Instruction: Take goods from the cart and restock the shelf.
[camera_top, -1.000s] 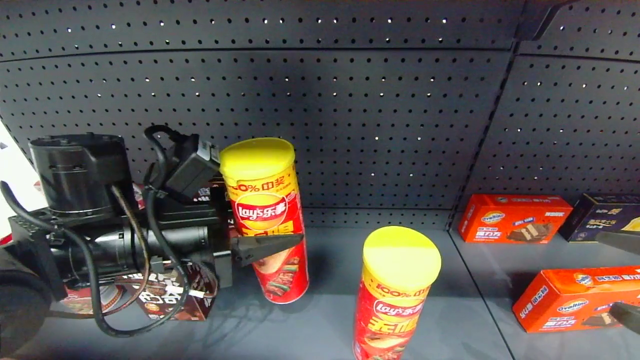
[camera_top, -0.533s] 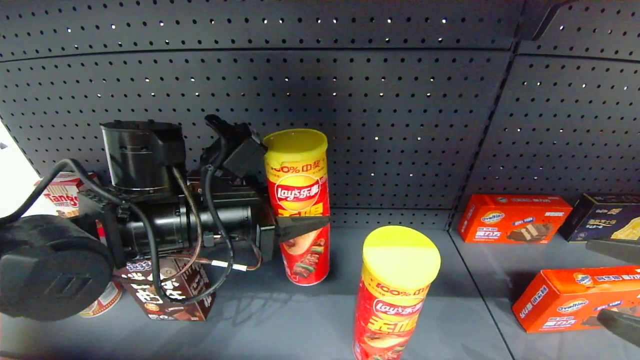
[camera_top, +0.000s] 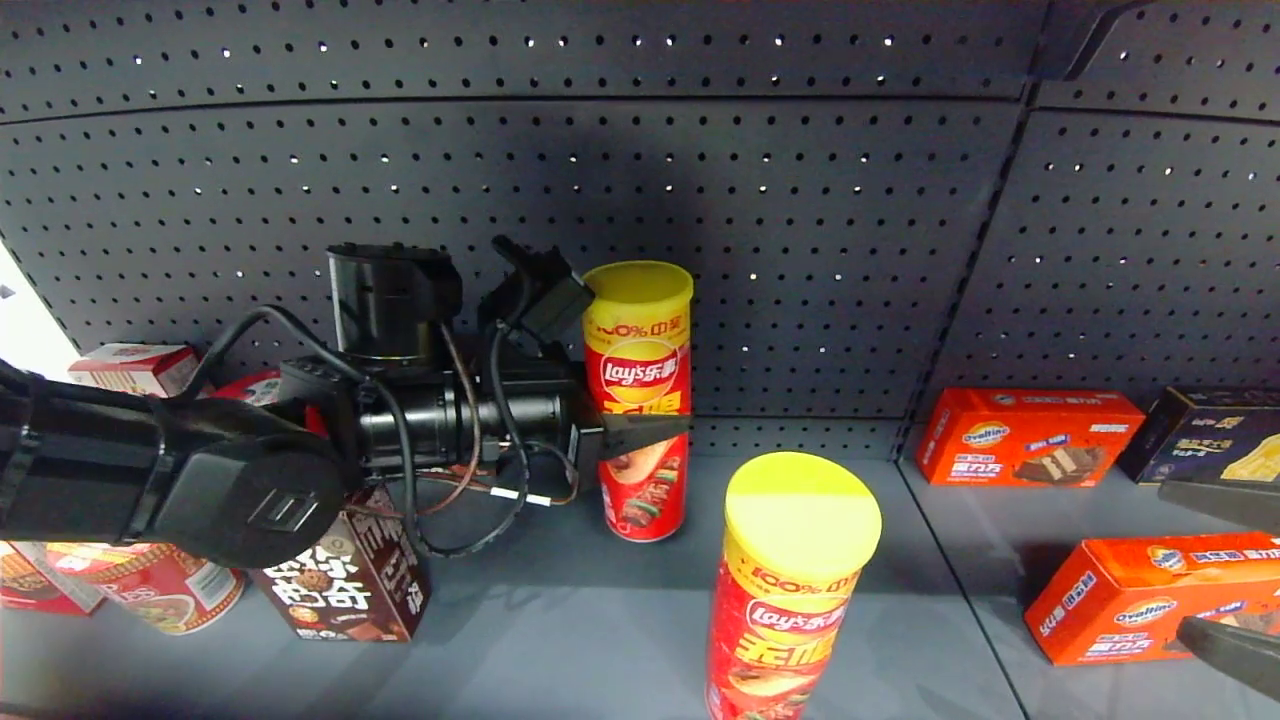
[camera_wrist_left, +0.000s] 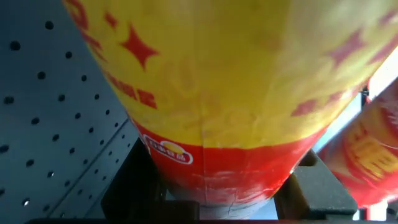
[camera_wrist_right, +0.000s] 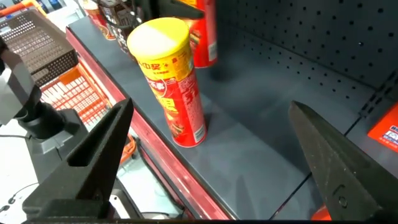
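**Chips can gripped upright near the shelf's back panel**

Stretched in level from the robot's left, passing above a brown box (camera_top: 345, 580) at the front of the shelf (camera_top: 600, 650), with wrist cables looping underneath. Left gripper (camera_top: 655, 425) clamped sideways on the chips can (camera_top: 640, 385) at about mid-height. Near finger (camera_top: 645, 430) laid across the red label, far finger hidden behind the can. Right gripper (camera_wrist_right: 217, 165) off at the shelf's right end, jaws spread wide, holding nothing, close to the orange boxes (camera_top: 1140, 600).

Long axis of the held can vertical, yellow lid up, label facing the front. Base down at the deck, just in front of the pegboard back panel (camera_top: 700, 200). Cannot tell whether actually resting on it. Second can (camera_top: 790, 590) upright too, nearer the front edge and to the right, apart from the held one.

A second ago: same can farther left and closer to the front, leaning with its lid tipped left. Since then carried right and deeper toward the back panel, and straightened. Grip unchanged throughout. Second can and boxes where they were, and the right gripper barely shifted.
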